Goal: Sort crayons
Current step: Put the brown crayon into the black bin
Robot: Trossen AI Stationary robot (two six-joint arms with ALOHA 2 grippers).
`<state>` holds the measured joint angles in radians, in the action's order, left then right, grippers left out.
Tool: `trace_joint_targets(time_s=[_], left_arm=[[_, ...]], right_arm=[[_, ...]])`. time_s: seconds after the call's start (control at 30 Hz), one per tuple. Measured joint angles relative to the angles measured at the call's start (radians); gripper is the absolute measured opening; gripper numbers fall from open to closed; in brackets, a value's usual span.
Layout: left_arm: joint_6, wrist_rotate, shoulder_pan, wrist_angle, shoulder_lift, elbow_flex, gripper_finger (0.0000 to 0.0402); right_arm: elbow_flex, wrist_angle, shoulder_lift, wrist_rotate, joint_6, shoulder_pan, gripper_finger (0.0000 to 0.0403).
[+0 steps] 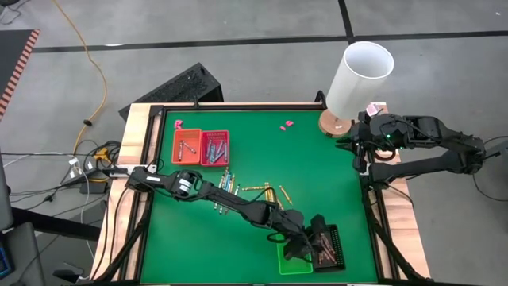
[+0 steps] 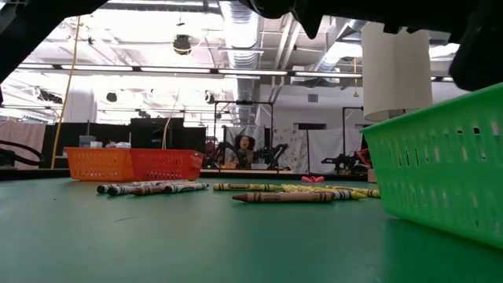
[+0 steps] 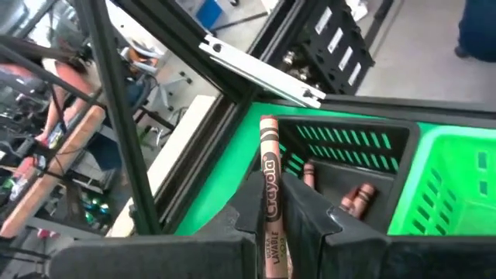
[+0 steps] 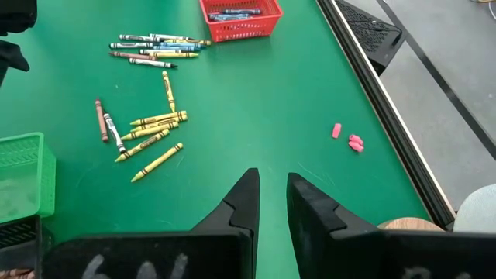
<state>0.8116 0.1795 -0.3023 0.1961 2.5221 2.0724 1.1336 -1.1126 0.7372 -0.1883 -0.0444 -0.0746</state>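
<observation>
A brown crayon [image 3: 269, 155] stands out ahead of my left gripper [image 3: 273, 186], which is shut on it above a black tray [image 3: 349, 139] at the table's near right. That tray holds a few brown-red crayons [image 3: 356, 198]. A green tray [image 3: 449, 178] sits beside it. In the high view my left gripper [image 1: 311, 238] hangs over both trays. Several loose crayons [image 1: 254, 191] lie on the green mat at mid table. My right gripper [image 4: 271, 190] waits open at the right edge, with nothing between its fingers. My left gripper pinches the brown crayon's paper wrapper [image 3: 270, 203] between its two fingers. The crayon lies along the fingers, and its far half juts past the fingertips. The fingers point toward the table's near edge, slanting a little down. The crayon is lifted clear above the black tray.
An orange tray [image 1: 186, 147] and a red tray [image 1: 216, 148] with crayons stand at the far left. A tall white cylinder [image 1: 359, 79] on a wooden disc stands at the far right corner. Pink scraps [image 1: 286, 125] lie on the mat. A black frame borders the table.
</observation>
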Motion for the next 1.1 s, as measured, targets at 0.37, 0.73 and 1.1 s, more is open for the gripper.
trace_joint_targets(time_s=[0.37, 0.73, 1.1], left_arm=[[-0.078, 0.000, 0.000, -0.017, 0.000, 0.000, 0.0023], [-0.124, -0.009, 0.001, -0.006, 0.000, 0.000, 0.0083], [-0.514, -0.381, -0.019, 0.144, -0.050, 0.000, 0.0104]], right_arm=[[0.000, -0.001, 0.000, 0.000, 0.000, 0.000, 0.0068], [0.000, -0.001, 0.000, 0.000, 0.000, 0.000, 0.0068], [0.000, -0.002, 0.000, 0.000, 0.001, 0.000, 0.0068]])
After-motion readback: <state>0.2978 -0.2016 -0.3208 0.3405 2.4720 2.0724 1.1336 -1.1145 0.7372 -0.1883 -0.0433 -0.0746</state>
